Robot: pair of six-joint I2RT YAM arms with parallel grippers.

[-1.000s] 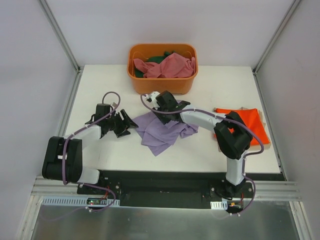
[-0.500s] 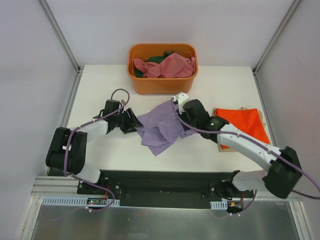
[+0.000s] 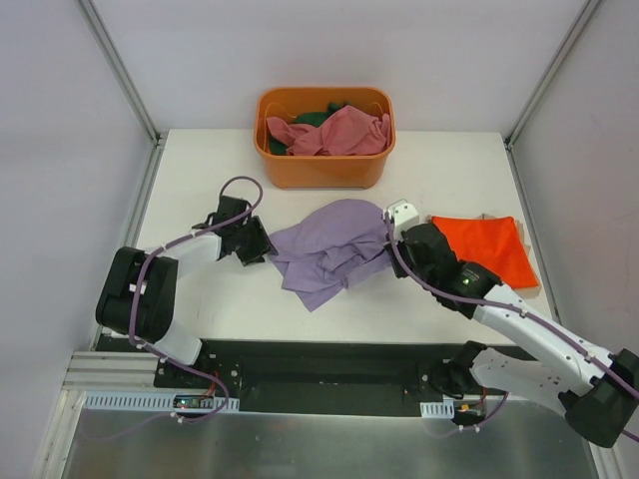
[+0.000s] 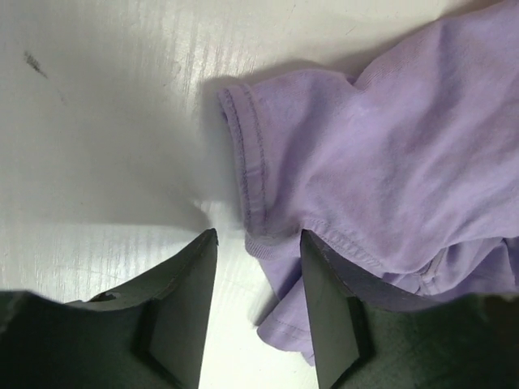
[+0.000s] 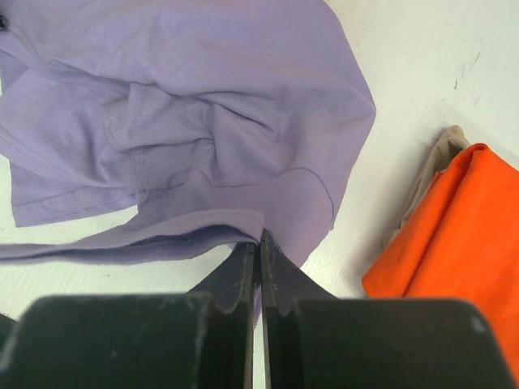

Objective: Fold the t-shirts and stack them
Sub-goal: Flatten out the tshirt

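Right claw: clenched tight, fingertips pinching a hem fold of the lavender-purple cloth t-shirt, at lower centre of its wrist view. Left claw: partly parted, jaws astride the same shirt's stitched sleeve hem, one finger overlapping the cloth, not closed on it. This shirt lies crumpled on the white table, centre of the overhead view. Folded bright orange-red cloth t-shirt: at right. Dusty pink cloth t-shirt and dark green cloth t-shirt: inside the rigid orange plastic tub, top centre.
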